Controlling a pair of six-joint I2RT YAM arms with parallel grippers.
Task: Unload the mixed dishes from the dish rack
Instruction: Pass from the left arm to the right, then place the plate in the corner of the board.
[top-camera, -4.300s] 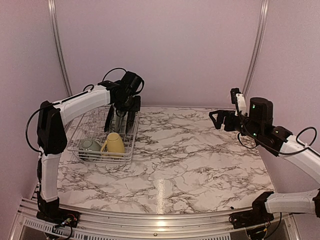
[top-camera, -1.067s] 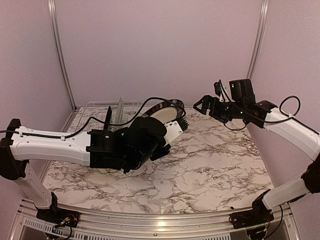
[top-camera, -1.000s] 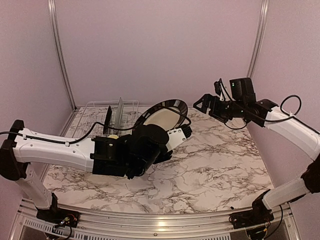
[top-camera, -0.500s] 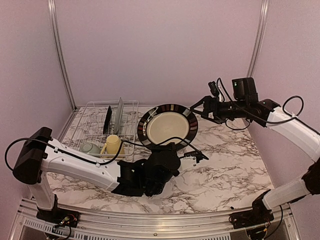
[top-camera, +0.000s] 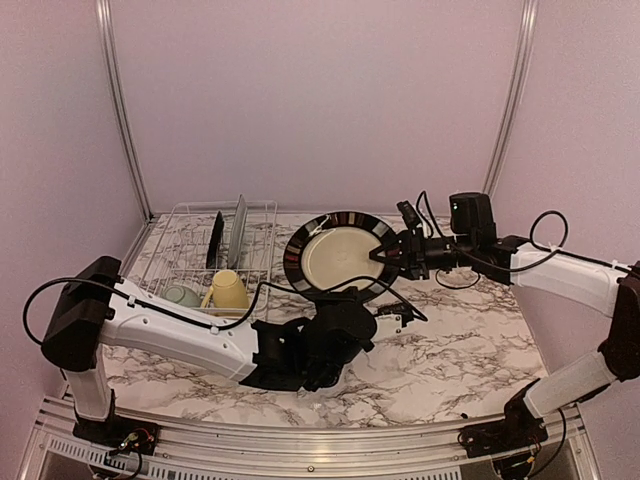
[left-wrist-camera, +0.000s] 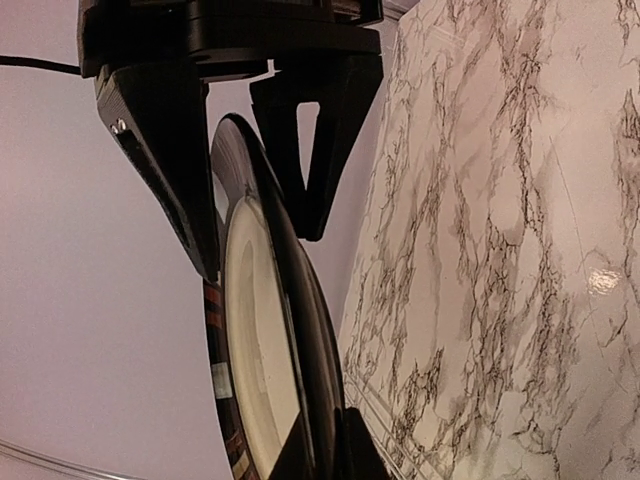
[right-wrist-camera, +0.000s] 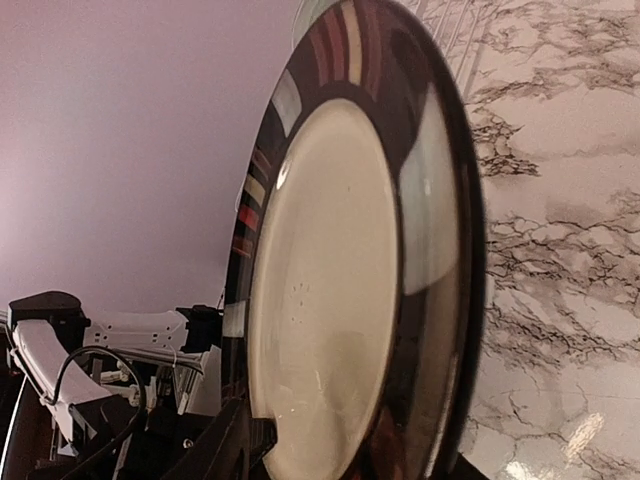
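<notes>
At the far left the white wire rack (top-camera: 150, 262) stands on the marble tabletop (top-camera: 470, 340). A green bowl (top-camera: 181, 295) and a yellow mug (top-camera: 229, 288) sit at its front, and two plates (top-camera: 238, 230) stand upright in the slots behind. Just right of it the cream plate (top-camera: 338, 255) is held on edge above the tabletop, its lower rim pinched in the left jaws. The right jaws sit either side of its right rim; whether they grip it I cannot tell
</notes>
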